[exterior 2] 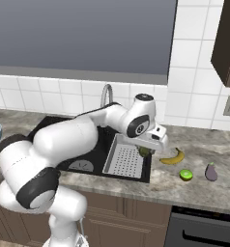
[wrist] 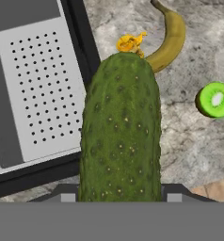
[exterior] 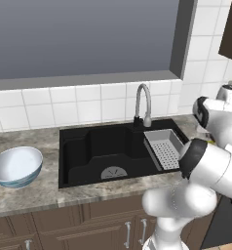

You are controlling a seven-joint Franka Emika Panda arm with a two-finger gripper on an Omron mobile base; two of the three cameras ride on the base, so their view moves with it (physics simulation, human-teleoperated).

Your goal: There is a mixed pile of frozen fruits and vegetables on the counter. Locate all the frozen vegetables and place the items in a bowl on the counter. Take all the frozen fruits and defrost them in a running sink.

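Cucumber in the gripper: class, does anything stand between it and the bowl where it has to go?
The cucumber, held in the gripper, hangs by the sink's right edge; the bowl sits on the counter left of the sink. The open basin and the faucet at its back lie between; nothing visible blocks a carry above them.

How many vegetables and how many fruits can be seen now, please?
Vegetables: 2, the cucumber held in the claw and the eggplant on the counter.
Fruits: 2, the banana and the kiwi.
Total: 4.
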